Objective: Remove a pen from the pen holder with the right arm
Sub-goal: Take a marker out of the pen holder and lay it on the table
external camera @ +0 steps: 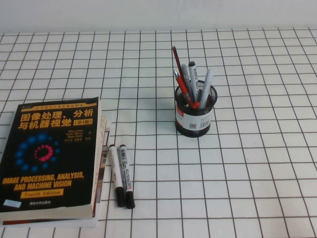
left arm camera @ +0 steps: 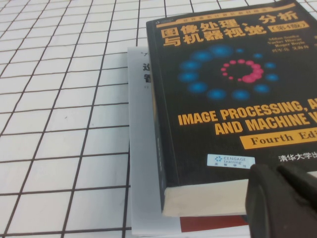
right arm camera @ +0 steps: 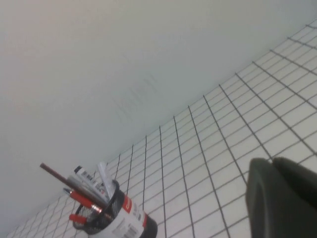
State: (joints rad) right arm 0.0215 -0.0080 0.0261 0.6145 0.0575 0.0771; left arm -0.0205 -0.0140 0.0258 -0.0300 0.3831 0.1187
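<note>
Study or lab desk: gridded tabletop [external camera: 247, 173], image-processing textbook [external camera: 49, 153], pen holder [external camera: 194, 116], markers [external camera: 122, 174].

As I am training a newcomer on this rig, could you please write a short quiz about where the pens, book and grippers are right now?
1. True or false: the pen holder stands upright with pens in it.
2. The right gripper is: A) shut on a pen; B) shut, empty, away from the pen holder; C) inside the pen holder.
3. Fill in: the left gripper hangs over a corner of the ____, which has two markers lying beside it.
Key: 1 true; 2 B; 3 book.
</note>
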